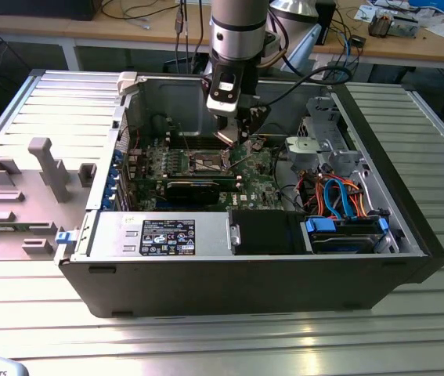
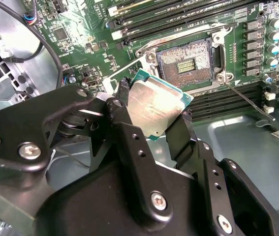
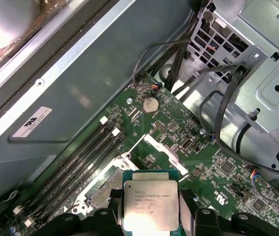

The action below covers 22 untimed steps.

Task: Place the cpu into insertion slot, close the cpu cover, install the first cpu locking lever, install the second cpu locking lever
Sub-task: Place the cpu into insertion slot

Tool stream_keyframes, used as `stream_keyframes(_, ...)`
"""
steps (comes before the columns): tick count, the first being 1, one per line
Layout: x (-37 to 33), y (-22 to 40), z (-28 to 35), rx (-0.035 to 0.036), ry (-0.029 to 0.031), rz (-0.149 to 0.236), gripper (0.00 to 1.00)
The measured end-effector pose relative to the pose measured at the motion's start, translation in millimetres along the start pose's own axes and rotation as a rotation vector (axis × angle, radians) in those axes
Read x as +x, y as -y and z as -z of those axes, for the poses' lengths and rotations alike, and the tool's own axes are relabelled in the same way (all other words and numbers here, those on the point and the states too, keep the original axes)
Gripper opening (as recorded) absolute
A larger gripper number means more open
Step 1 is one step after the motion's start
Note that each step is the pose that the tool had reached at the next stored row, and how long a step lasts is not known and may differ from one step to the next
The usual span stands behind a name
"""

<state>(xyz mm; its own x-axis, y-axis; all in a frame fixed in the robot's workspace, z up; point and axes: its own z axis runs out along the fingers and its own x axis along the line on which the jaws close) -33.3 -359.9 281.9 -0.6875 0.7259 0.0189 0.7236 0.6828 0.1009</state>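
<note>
Exterior view: a Universal Robots arm reaches down from above into an open computer case (image 1: pixel 241 294) lying on a slatted metal table (image 1: pixel 222 345), its gripper (image 1: pixel 233 135) hanging just over the green motherboard (image 1: pixel 257 182). At the exterior view's left, a grey fixture block (image 1: pixel 26 192) sits outside the case; at its right, blue and orange cables (image 1: pixel 339 196) run beside a silver drive cage (image 1: pixel 323 137).

In the second wrist view, the jaws pinch the cpu (image 2: pixel 156 108) by two opposite edges, with black fingers (image 2: pixel 181 132) pressed against its sides. The silvery-tan plate with its green border is held tilted above the board, just beside the insertion slot (image 2: pixel 188 61) and not in it. The socket lies open, its pin field bare inside the silvery rim. A thin locking lever (image 2: pixel 247 101) juts out unlatched from one corner of the socket, across the long black memory slots (image 2: pixel 178 19).

In the first wrist view, the cpu (image 3: pixel 150 206) shows face-up between the fingers, with part of the socket (image 3: pixel 102 189) beside it. Past the plate, the cpu cover (image 3: pixel 161 147), a thin silvery frame, stands raised off the socket. A coin cell battery (image 3: pixel 150 104) sits farther along the board, near the case wall.
</note>
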Motion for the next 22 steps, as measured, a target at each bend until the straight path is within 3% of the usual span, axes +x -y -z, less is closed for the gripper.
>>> stream_keyframes(22, 0.0, 0.1, -0.9, -0.0008, 0.0042, -0.042, 0.54)
